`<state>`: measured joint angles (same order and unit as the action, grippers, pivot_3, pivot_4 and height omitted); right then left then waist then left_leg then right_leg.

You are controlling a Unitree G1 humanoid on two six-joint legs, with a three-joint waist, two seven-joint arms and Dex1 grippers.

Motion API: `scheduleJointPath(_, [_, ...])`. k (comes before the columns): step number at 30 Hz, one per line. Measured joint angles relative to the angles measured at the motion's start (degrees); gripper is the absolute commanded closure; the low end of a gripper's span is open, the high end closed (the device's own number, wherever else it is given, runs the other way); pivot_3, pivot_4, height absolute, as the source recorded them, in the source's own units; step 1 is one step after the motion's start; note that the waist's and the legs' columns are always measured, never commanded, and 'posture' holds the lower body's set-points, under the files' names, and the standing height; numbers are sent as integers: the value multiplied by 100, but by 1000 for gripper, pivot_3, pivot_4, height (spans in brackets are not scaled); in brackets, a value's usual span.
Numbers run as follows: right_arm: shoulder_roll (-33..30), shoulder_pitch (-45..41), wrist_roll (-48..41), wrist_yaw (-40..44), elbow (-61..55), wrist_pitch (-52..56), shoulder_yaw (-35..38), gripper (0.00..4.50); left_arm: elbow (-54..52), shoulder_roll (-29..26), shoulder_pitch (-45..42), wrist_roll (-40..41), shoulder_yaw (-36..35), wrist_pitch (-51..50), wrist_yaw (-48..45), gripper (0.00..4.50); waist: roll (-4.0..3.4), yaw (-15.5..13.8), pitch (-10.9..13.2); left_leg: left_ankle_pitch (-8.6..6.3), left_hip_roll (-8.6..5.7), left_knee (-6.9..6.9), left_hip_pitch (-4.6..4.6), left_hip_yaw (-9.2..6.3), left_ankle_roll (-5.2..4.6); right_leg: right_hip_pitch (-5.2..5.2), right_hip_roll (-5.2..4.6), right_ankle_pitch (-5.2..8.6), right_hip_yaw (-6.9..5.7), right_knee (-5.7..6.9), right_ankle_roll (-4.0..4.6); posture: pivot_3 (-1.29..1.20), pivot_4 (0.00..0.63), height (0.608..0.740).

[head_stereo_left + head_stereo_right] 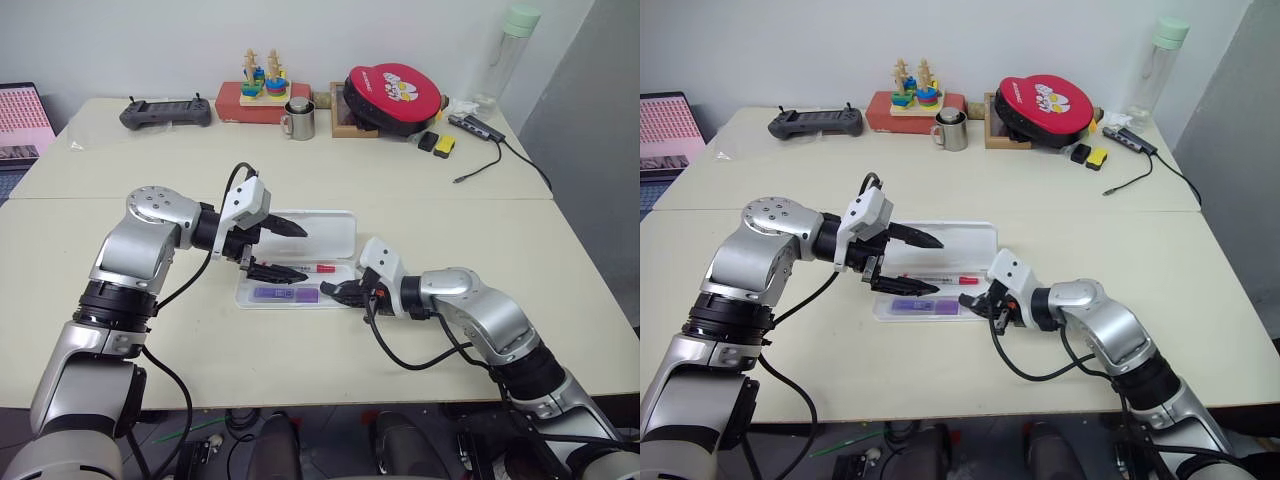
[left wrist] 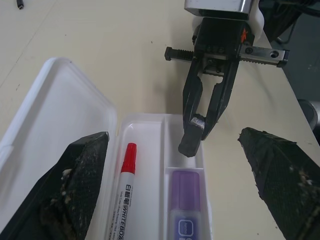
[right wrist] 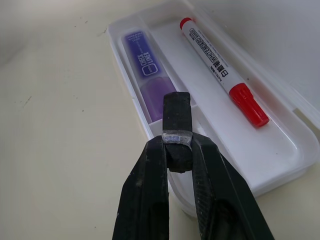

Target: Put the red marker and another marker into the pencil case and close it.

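The robot's right gripper [image 3: 177, 145] is clenched on a small dark grey cap-like piece [image 3: 177, 127], held just above the near corner of the flat white plastic pencil case [image 2: 150, 125], whose hinged lid [image 1: 325, 232] lies folded back flat on the pale table [image 1: 470, 230]. Directly beyond the right gripper's tips, the short purple marker with a paler body [image 3: 145, 72] lies in the case's narrow compartment, one end almost under the held piece. Beside it, in the wider compartment, lies the slim white-barrelled red marker [image 3: 220, 70], its red cap towards the right gripper's end of the case. The left gripper [image 1: 275, 248] hangs released over the case's opposite end, its two black fingers [image 2: 75, 185] spread wide, one over the lid and one past the case's front edge, touching nothing; both markers lie between and below them. Across from it, the right gripper points back along the case.
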<state>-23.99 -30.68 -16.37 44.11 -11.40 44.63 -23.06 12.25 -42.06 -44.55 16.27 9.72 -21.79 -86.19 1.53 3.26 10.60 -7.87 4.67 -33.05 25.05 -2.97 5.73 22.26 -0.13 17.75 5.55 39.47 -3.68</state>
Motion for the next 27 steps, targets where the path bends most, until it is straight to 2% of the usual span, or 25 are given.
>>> scheduleJointPath(9, [-9, -111, 183, 64, 195, -21, -34, 4204, -32, -49, 0, -69, -1, -20, 67, 0, 0, 0, 0, 0, 0, 0, 0, 0, 0, 0, 0, 0, 0, 0, 0, 0, 150, 740])
scheduleJointPath(11, [-7, -147, 188, 68, 232, -26, -34, 3510, -36, -49, 0, -68, -1, -30, 76, 0, 0, 0, 0, 0, 0, 0, 0, 0, 0, 0, 0, 0, 0, 0, 0, 0, 150, 740])
scheduleJointPath(12, [-6, -149, 189, 73, 234, -31, -34, 3417, -44, -49, 0, -67, -1, -35, 82, 0, 0, 0, 0, 0, 0, 0, 0, 0, 0, 0, 0, 0, 0, 0, 0, 0, 150, 740])
scheduleJointPath(16, [-2, -156, 191, 79, 260, -32, -33, 2361, -92, -49, 6, -55, -2, -67, 139, 0, 0, 0, 0, 0, 0, 0, 0, 0, 0, 0, 0, 0, 0, -1, 0, 0, 150, 740])
scheduleJointPath(22, [-6, -192, 181, 99, 268, -31, -32, 1151, -160, -112, 117, -49, -23, -180, 211, 0, 0, 1, 0, 0, 0, 0, 0, 0, 0, 0, 0, 0, 0, 1, 0, 0, 150, 740])
scheduleJointPath(26, [-11, -247, 77, 186, 235, 2, 108, 128, -467, -227, 304, 184, -377, -549, 465, 0, 0, 2, 0, 0, 1, 0, 0, 0, 0, 1, 0, 0, 1, 1, 0, 0, 150, 740])
scheduleJointPath(27, [48, -295, -82, 210, 169, 43, 275, 15, -575, -306, 426, 293, -538, -686, 540, 0, -1, 23, 1, 0, 1, 1, 0, 1, 0, 3, 0, 0, 3, 1, 0, 0, 150, 740])
